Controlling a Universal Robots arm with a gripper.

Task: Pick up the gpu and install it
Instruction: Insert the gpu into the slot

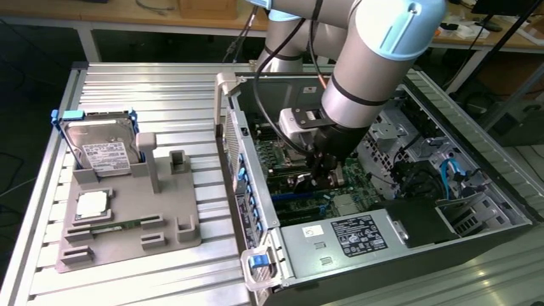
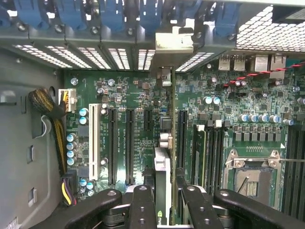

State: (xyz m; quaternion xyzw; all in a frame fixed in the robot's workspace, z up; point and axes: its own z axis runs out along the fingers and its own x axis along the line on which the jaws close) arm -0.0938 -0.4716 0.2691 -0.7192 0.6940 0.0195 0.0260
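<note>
My gripper [image 2: 164, 207] is shut on the gpu [image 2: 162, 174], with a black finger [image 2: 142, 205] on each side of the card. I see the card edge-on, standing upright over the green motherboard [image 2: 133, 100]. It lines up with the row of long black expansion slots [image 2: 128, 143]. Its silver bracket [image 2: 174, 40] sits against the case's rear slot openings. I cannot tell whether its lower edge is seated in a slot. In the exterior view the gripper [image 1: 327, 171] reaches down inside the open computer case [image 1: 255, 210], over the motherboard.
A hard drive in a blue frame [image 1: 100, 150] and a processor [image 1: 92, 204] rest on the grey fixture [image 1: 136, 220] on the exterior view's left. Inside the case are the power supply [image 1: 357, 233], an empty processor socket [image 2: 252, 179] and a braided cable bundle [image 2: 50, 117].
</note>
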